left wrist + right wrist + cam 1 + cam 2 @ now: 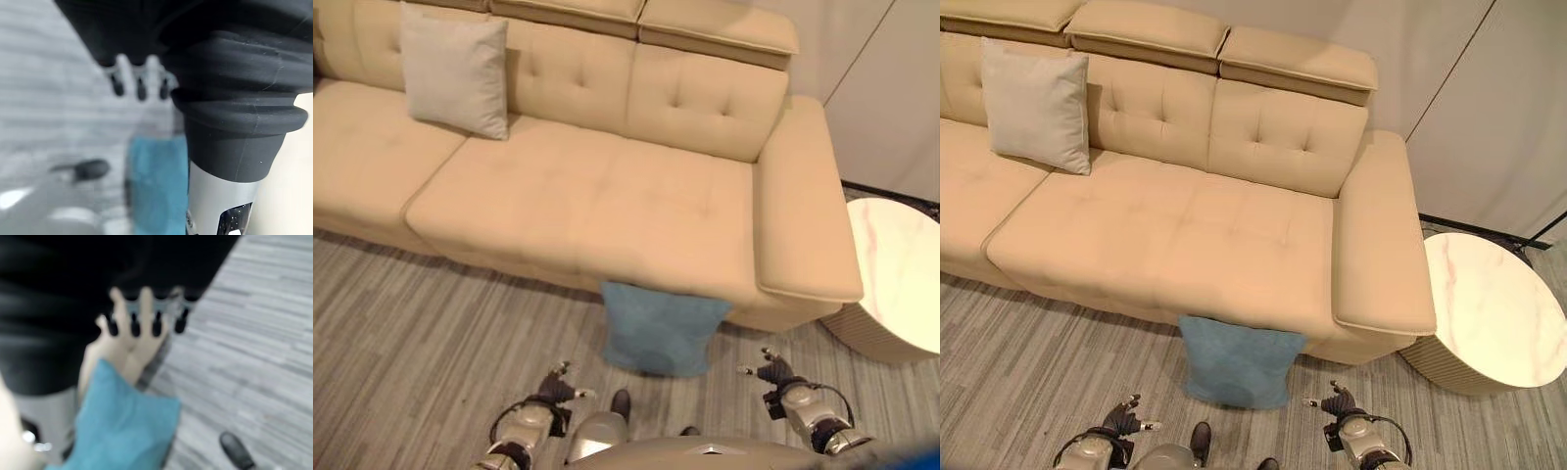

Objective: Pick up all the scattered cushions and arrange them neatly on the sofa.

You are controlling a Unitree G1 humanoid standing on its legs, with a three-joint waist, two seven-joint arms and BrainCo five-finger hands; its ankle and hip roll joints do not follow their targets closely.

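Both hands sit lowest in the head views, nearest the camera, raised well above the wood-grain floor (421, 323). Starting on the left, the left hand (563, 384) has its fingers spread and relaxed, gripping nothing; its wrist view shows straight dark-tipped fingers pointing over the floor with blue fabric past them. Between the two hands, a little farther out, the blue cushion (661, 328) stands on the floor, leaning against the front edge of the sofa (607, 196) below the right-hand seat. It looks propped upright there by the sofa's front panel, which keeps both its side edges free for a two-handed take. The right hand (771, 372) also has its fingers open and empty, held just right of the cushion and not touching it. In its wrist view the fingers seem straight, though the blur makes this hard to confirm. Placed either side of the cushion, the hands appear set to close in on it together. Up on the sofa's left seat, a light grey cushion (455, 70) already rests upright against the backrest. At the far right, a round white marble-topped table (1489, 313) stands beside the sofa's armrest, well clear of the hands.
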